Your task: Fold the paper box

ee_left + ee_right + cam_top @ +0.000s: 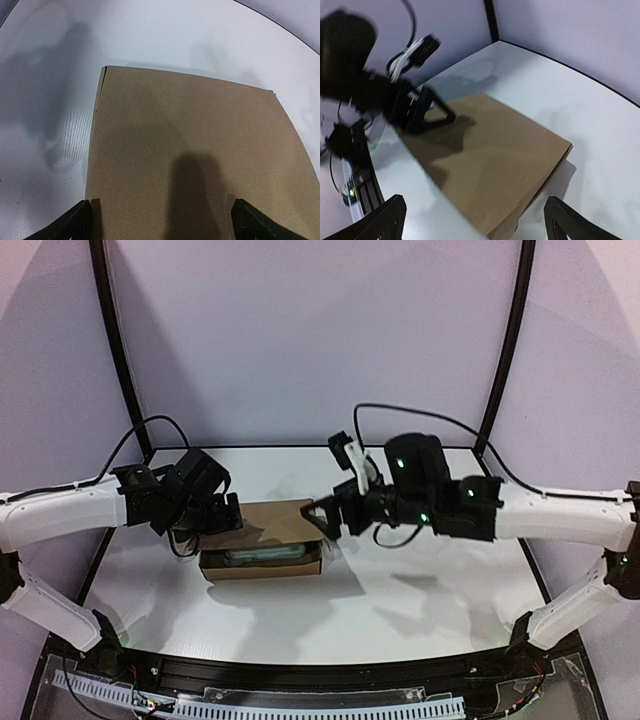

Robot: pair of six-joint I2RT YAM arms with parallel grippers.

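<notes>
The paper box [262,540] is a shallow brown cardboard box in the middle of the white table, its lid lowered over the body with a gap along the front. My left gripper [227,517] is open at the box's left end. In the left wrist view the lid [190,145] fills the space under the left gripper [162,226], with nothing between its fingers. My right gripper [322,519] is open at the box's right end. From the right wrist, the box [495,160] lies ahead of the right gripper [477,222], and the left gripper [427,112] sits on its far corner.
A pale grey-green oblong object [266,554] shows inside the box through the front gap. Black frame posts [118,340] stand at the back corners, and cables [440,420] loop over both arms. The white table [400,600] stretches in front of and to the right of the box.
</notes>
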